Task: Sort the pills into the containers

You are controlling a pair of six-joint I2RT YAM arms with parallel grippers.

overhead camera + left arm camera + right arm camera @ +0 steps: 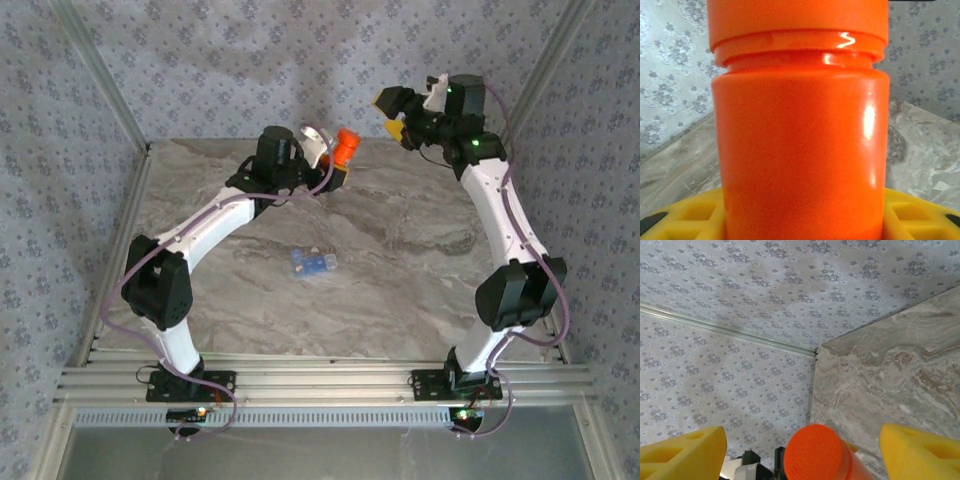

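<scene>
We are seeing the orange bottle (800, 150) being gripped by the left gripper (340, 168) at the far side of the table (420, 290), the pale blue container (313, 262) lying mid-table. The right gripper (393, 113) is standing open, its yellow fingers (682, 450) still short of the cap (812, 450)

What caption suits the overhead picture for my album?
Left gripper holds the orange bottle, the open right gripper hangs close by, and the pale blue container lies on the table.

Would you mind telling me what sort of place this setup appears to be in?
Most likely a purpose-built robot test cell rather than a home or workshop: a marble-patterned tabletop boxed in by wallpaper-patterned walls, with an aluminium rail along the near edge carrying the left arm and right arm.
</scene>
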